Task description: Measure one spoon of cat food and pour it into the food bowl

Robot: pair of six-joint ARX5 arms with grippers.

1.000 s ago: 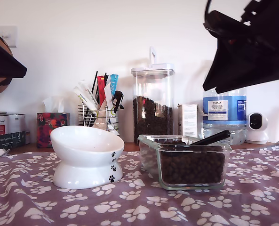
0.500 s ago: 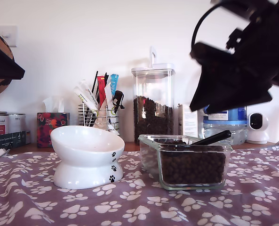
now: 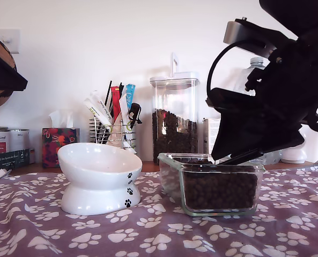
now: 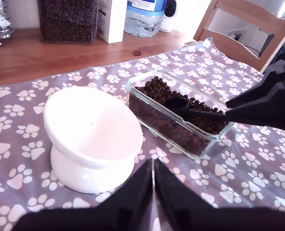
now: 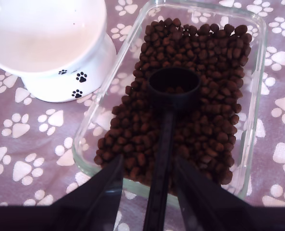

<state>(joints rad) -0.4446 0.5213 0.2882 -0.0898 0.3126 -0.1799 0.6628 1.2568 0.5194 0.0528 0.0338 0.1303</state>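
My second gripper [image 5: 147,185] has dropped to the glass dish [image 3: 172,176] at the exterior view's right, jaws apart astride the spoon [image 5: 173,91] handle — the spoon resting on the cat food [image 5: 214,120], unscooped; my first gripper [image 4: 152,190], jaws together, hovers over the empty food bowl [image 4: 92,130].

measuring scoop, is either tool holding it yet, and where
Not yet. My second gripper is open, its fingers either side of the measuring scoop handle; my first gripper holds nothing.

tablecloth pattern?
Purple tablecloth with white paw prints; clearest in the first wrist view.
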